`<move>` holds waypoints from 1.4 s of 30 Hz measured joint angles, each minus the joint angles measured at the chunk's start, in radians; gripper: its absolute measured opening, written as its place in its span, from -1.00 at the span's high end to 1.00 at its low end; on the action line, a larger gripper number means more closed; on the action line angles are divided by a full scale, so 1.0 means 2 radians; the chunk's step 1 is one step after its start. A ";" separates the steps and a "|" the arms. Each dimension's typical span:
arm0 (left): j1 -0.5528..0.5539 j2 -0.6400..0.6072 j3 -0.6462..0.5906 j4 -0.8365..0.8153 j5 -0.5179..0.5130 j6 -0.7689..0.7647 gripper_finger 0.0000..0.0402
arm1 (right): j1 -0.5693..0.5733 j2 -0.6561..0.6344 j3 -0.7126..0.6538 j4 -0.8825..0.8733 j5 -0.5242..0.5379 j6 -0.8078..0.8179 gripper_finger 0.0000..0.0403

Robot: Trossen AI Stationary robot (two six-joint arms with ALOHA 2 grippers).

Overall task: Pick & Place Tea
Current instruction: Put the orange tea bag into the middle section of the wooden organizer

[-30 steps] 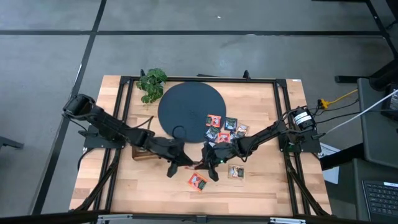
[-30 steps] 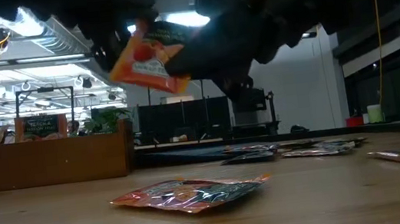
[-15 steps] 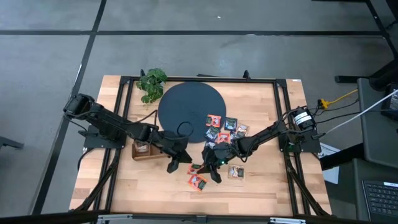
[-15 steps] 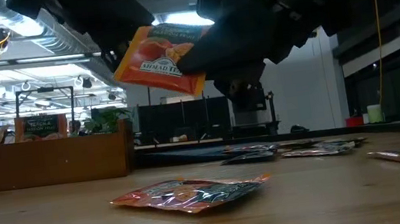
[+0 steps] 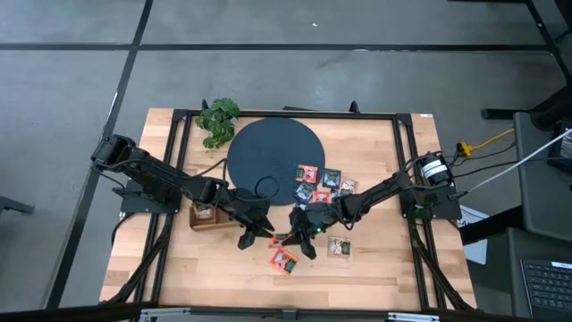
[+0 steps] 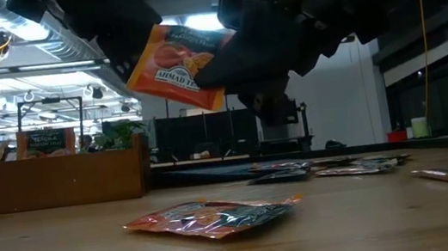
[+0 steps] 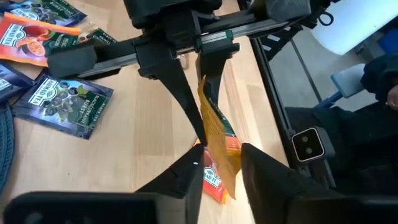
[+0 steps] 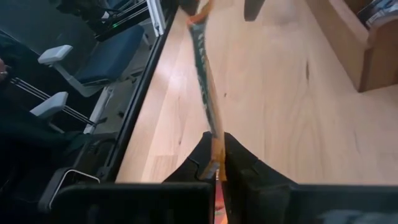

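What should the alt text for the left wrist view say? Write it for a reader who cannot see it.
An orange tea sachet hangs edge-on above the wooden table, pinched at its top by the right gripper, with the left gripper at its lower end. Dark sachets lie flat on the table beyond.

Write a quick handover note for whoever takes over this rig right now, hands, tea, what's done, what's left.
Right hand: shut on an orange sachet, held in the air over the table's front middle.
Left hand: open around the same sachet's other end.
Loose sachets lie by the dark disc; one orange one lies near the front edge.
Wooden tray sits under the left arm.
Done: one sachet lifted. Left: place it, then the rest.
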 joint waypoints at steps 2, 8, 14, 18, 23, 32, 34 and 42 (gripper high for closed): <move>0.000 0.000 0.000 0.000 -0.002 -0.005 0.40 | -0.003 0.000 0.000 0.000 0.001 0.000 0.96; 0.001 0.000 0.000 0.010 -0.017 -0.020 0.26 | -0.005 0.000 0.000 0.000 0.007 0.000 0.96; 0.008 0.000 0.000 0.011 -0.027 -0.033 0.23 | -0.005 0.000 0.001 0.000 0.019 -0.003 0.96; 0.010 0.000 0.000 0.013 -0.027 -0.033 0.26 | -0.005 0.000 0.013 0.001 0.019 -0.018 0.96; 0.010 0.000 0.000 0.013 -0.029 -0.036 0.35 | -0.005 0.000 0.028 -0.010 0.019 -0.033 0.96; 0.010 0.000 0.000 0.013 -0.029 -0.038 0.75 | -0.005 0.000 0.037 -0.026 0.039 -0.042 0.94; 0.009 0.000 0.000 0.013 -0.029 -0.038 0.89 | -0.005 0.000 0.037 -0.027 0.046 -0.044 0.90; -0.001 -0.002 0.000 -0.004 -0.062 -0.058 0.98 | -0.006 0.000 0.037 -0.091 0.059 -0.048 0.52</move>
